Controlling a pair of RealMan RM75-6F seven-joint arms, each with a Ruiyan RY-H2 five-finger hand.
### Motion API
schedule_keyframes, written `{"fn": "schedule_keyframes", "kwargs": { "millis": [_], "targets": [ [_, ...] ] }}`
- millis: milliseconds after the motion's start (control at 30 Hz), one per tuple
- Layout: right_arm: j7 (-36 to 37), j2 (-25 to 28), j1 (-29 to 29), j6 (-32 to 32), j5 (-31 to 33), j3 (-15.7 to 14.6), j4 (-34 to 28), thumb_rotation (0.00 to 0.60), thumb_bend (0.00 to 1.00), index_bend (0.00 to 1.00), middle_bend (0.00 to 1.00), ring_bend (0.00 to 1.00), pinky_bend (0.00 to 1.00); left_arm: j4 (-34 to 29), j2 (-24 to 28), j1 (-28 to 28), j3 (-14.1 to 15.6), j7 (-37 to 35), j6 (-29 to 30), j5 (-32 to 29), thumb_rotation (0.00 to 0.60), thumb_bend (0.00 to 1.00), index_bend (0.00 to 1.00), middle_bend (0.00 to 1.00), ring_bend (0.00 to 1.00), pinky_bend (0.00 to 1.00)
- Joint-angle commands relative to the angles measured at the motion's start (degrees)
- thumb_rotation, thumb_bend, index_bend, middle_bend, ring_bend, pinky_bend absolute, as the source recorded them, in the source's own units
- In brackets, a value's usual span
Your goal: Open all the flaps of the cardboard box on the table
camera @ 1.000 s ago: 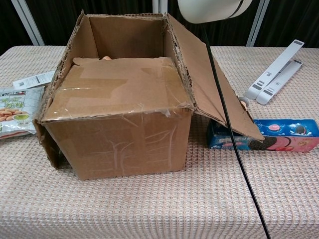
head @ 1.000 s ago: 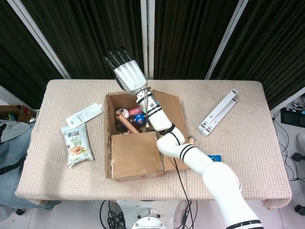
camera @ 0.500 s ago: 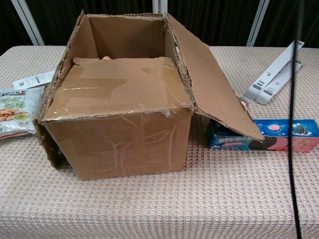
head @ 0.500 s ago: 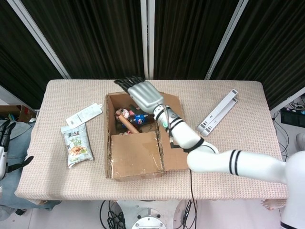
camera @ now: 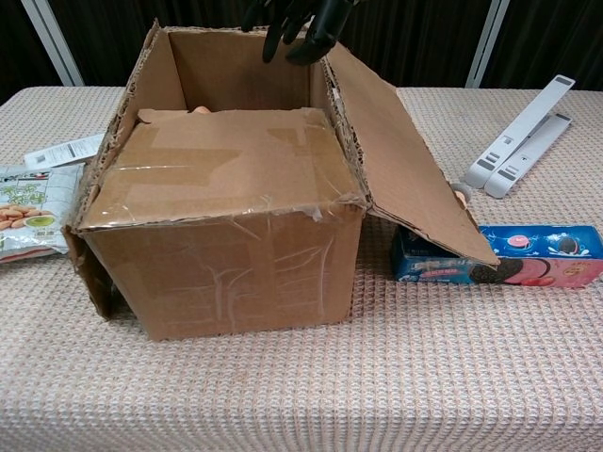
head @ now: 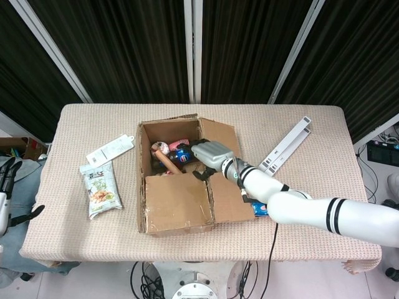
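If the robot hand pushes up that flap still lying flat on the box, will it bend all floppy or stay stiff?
The closed flap is probably fairly stiff: it is corrugated cardboard lying flat without sagging. It would likely swing at its fold rather than flop. Shiny tape across it might make it a little slippery for the right hand.

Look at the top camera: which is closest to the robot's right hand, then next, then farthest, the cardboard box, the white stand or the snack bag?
1. Cardboard box: right hand hangs over its opening.
2. White stand: off to the right side.
3. Snack bag: far left of the table.
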Motion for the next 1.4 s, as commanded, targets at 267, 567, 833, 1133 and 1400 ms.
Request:
{"fn": "schedule_keyframes", "kwargs": {
  "millis": [267, 567, 833, 1133, 1400],
  "targets": [
    [10.87, -5.03, 0.41, -6.83, -7.61, -0.42, 5.65, 0.600, 0.44, 0.00, 0.13, 0.02, 0.04, 0.26, 0.08, -0.03, 0.03, -0.23, 0.09, -0.07, 0.599, 0.09, 0.05, 0.02, 0.07, 0.18],
    [19.18, -7.39, 2.02, -14.50, -11.25, -0.69, 8.85, 0.600, 0.44, 0.00, 0.12, 0.03, 0.04, 0.01, 0.60, 0.26, 0.11, -0.23, 0.31, -0.35, 0.599, 0.09, 0.05, 0.02, 0.07, 0.18],
    [24.91, -6.87, -1.69, -14.52, -15.74, 4.13, 7.79, 0.600, 0.47, 0.00, 0.20, 0.15, 0.12, -0.13, 0.69, 0.13, 0.09, -0.37, 0.11, -0.41, 0.600, 0.09, 0.05, 0.02, 0.07, 0.18],
    [29.65, -2.38, -8.71, -16.17, -21.17, 12.41, 1.87, 0.600, 0.48, 0.00, 0.27, 0.21, 0.16, -0.98, 0.63, -0.15, 0.17, 0.43, 0.33, 0.31, 0.600, 0.09, 0.05, 0.02, 0.07, 0.18],
    [31.12, 3.36, -19.09, -19.94, -25.32, 24.43, -7.18, 0.600, 0.44, 0.00, 0.27, 0.19, 0.17, -2.52, 0.87, -0.38, 0.21, 2.14, 0.53, 0.84, 0.600, 0.09, 0.05, 0.02, 0.07, 0.18]
  ]
}}
